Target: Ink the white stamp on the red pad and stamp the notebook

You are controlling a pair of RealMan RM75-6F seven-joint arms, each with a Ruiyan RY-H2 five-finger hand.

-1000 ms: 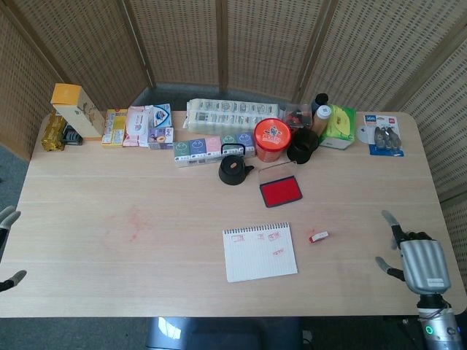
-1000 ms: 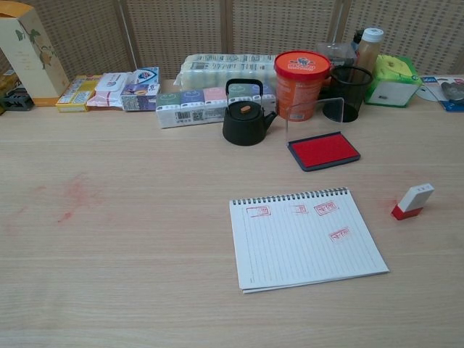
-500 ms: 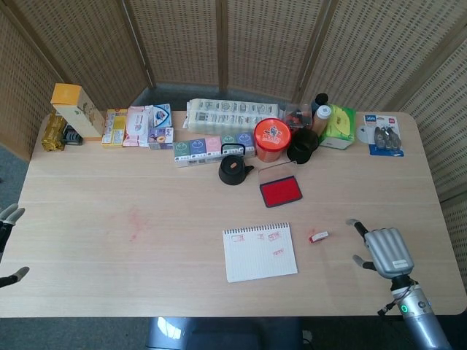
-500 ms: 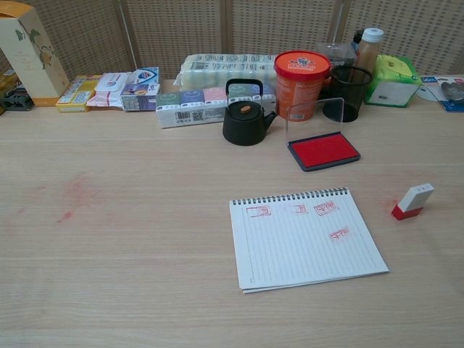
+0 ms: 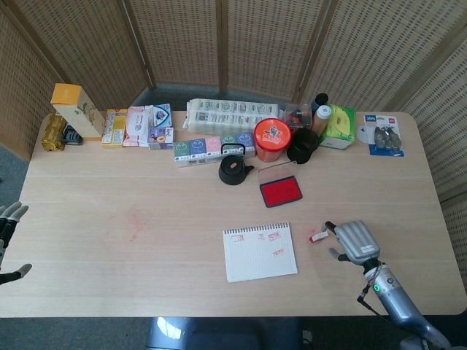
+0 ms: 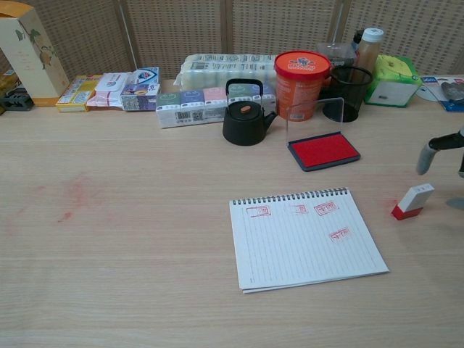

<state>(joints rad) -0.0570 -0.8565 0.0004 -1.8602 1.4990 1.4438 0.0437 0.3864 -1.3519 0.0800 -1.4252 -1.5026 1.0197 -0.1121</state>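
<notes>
right hand point(image 5: 353, 241) fingers spread, holding nothing, just right of stamp point(image 6: 412, 201) | stamp standing on table point(image 5: 109, 219), right of notebook point(image 6: 307, 236) | pad point(image 6: 323, 150) lid up | left hand point(image 5: 10, 219) at table's left edge, fingers apart

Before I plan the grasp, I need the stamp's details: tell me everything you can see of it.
The white stamp is a small blocky piece, white body with a red end, seemingly plastic. It stands upright on the wooden table, red end down, right of the spiral notebook. Nothing grips it; the right hand hovers beside it.
</notes>
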